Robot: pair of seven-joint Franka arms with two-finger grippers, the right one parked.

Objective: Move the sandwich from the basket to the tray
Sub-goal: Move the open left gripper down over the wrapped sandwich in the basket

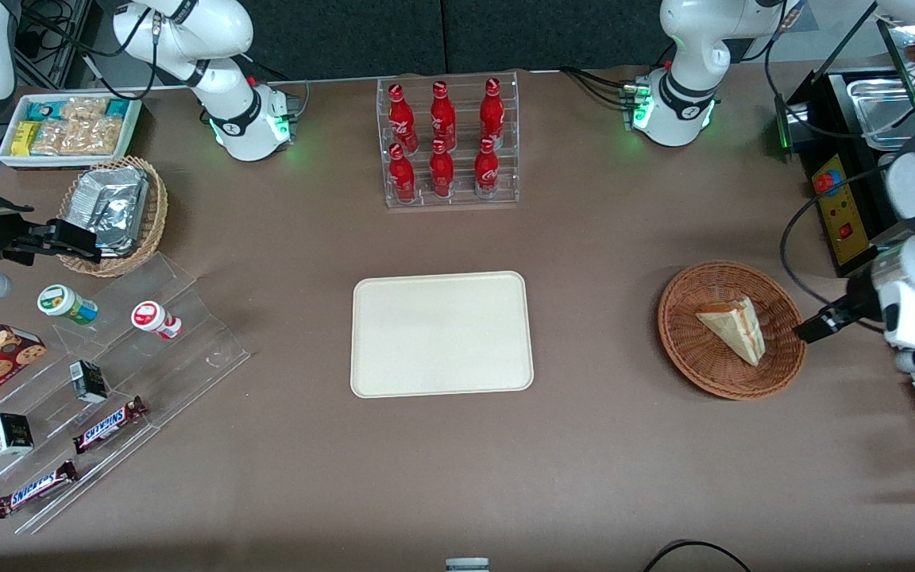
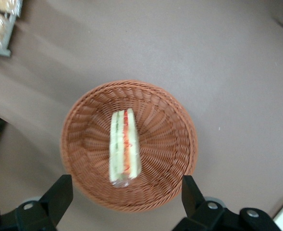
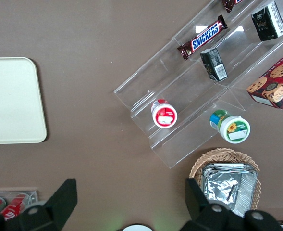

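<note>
Fingers (image 2: 59, 195) of the left gripper (image 2: 124, 197) are hovering spread wide above the wicker basket (image 2: 88, 144), framing the sandwich (image 2: 124, 149) lying inside; approach step, likely descending next; tray (image 1: 442, 334) is waiting bare.

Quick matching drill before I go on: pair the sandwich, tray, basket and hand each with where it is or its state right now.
Things:
1. sandwich
2. tray
3. basket
4. hand

States:
A. bare, mid-table, in front of the bottle rack
B. open, above the basket's rim
C. lying in the basket
D. on the table toward the working arm's end

Pairs: 1-C, 2-A, 3-D, 4-B
</note>
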